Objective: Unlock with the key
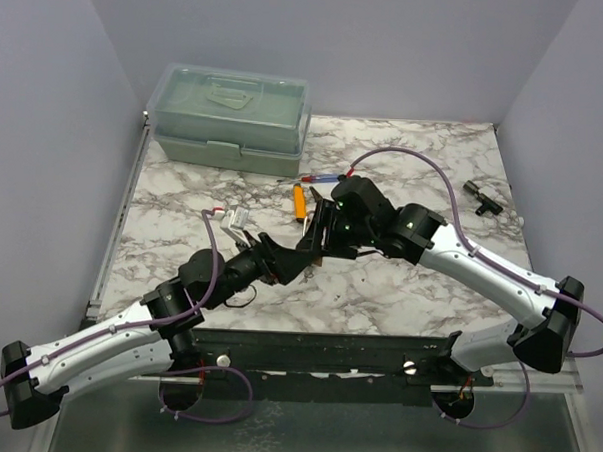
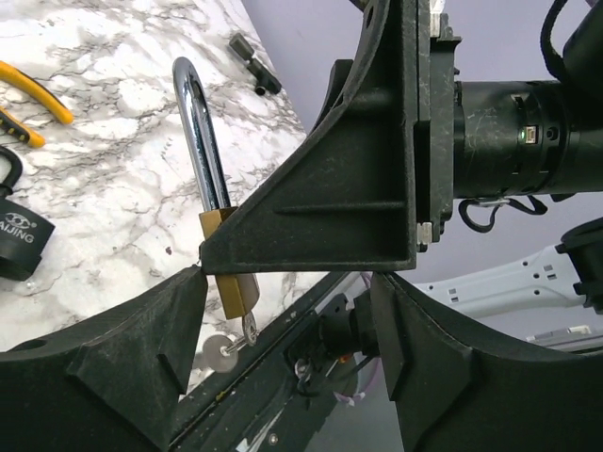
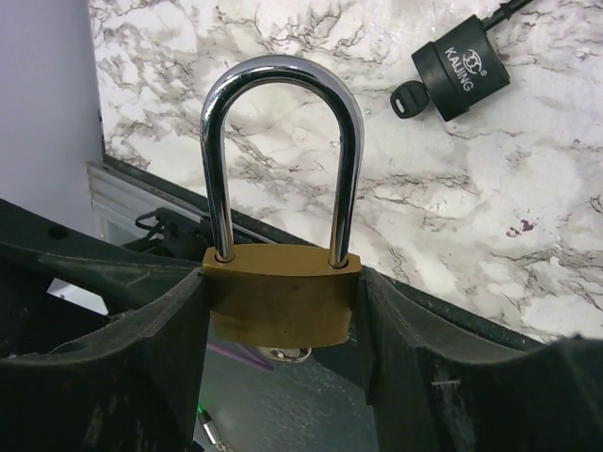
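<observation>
A brass padlock (image 3: 281, 297) with a tall chrome shackle (image 3: 283, 75) is clamped upright between my right gripper's (image 3: 281, 315) fingers, above the table's near edge. It also shows in the left wrist view (image 2: 237, 292), partly behind the right gripper's finger. A silver key (image 2: 250, 330) sticks out of its underside, with a ring and a round key head (image 2: 223, 350) hanging from it; a sliver of the key (image 3: 287, 354) shows in the right wrist view. My left gripper (image 2: 287, 315) is open, facing the right gripper (image 1: 316, 237), its fingers on either side of the key without touching it.
A black padlock (image 3: 460, 71) with a black key (image 3: 407, 99) lies on the marble table (image 1: 399, 290). An orange-handled tool (image 1: 300, 199), a green lidded box (image 1: 229, 118), a small black part (image 1: 480, 197) and a blue-and-red screwdriver (image 1: 234, 218) lie further back.
</observation>
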Action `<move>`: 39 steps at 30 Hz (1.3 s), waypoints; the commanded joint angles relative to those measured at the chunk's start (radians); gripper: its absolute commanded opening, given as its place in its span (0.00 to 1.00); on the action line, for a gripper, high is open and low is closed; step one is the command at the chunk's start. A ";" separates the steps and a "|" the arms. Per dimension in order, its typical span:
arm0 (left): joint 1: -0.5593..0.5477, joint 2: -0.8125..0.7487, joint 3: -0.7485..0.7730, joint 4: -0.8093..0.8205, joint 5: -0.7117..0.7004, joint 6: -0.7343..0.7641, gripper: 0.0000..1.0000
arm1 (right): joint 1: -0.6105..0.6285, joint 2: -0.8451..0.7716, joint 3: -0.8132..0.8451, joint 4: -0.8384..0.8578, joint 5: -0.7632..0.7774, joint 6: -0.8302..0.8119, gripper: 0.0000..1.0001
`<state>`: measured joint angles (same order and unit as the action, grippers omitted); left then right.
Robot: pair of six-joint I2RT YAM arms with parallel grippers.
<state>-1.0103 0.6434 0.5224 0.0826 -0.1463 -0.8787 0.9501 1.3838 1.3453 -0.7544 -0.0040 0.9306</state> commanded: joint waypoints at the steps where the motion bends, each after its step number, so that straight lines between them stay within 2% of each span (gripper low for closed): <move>1: -0.002 -0.034 -0.026 -0.055 -0.083 -0.005 0.73 | 0.026 0.012 0.064 0.069 0.046 0.008 0.00; 11: -0.003 -0.060 -0.056 -0.033 -0.031 0.010 0.71 | 0.036 0.037 0.099 0.069 0.058 0.012 0.00; 15: -0.003 -0.068 -0.060 -0.036 -0.062 0.010 0.70 | 0.040 0.038 0.100 0.073 0.049 0.005 0.00; 26: -0.002 0.002 -0.030 -0.027 -0.112 0.017 0.50 | 0.070 0.041 0.103 0.087 0.044 0.001 0.00; 29: -0.002 0.010 -0.026 -0.027 -0.117 0.019 0.38 | 0.074 0.037 0.103 0.090 0.044 0.000 0.00; 34: -0.002 0.010 -0.025 -0.032 -0.123 0.014 0.02 | 0.076 0.019 0.084 0.122 0.021 -0.009 0.00; 35: -0.003 0.008 -0.025 -0.036 -0.126 0.012 0.00 | 0.076 0.013 0.077 0.132 0.018 -0.010 0.00; 36: -0.003 0.003 -0.025 -0.038 -0.125 0.009 0.00 | 0.076 0.007 0.068 0.141 0.017 -0.011 0.02; 37: -0.002 -0.002 -0.027 -0.038 -0.123 0.009 0.00 | 0.076 -0.001 0.060 0.151 0.017 -0.012 0.09; 39: -0.002 -0.017 -0.026 -0.038 -0.119 0.009 0.00 | 0.076 -0.023 0.043 0.167 0.028 -0.014 0.32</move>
<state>-1.0149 0.6479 0.4808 0.0574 -0.2375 -0.8768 1.0111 1.4250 1.3975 -0.7082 0.0460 0.9176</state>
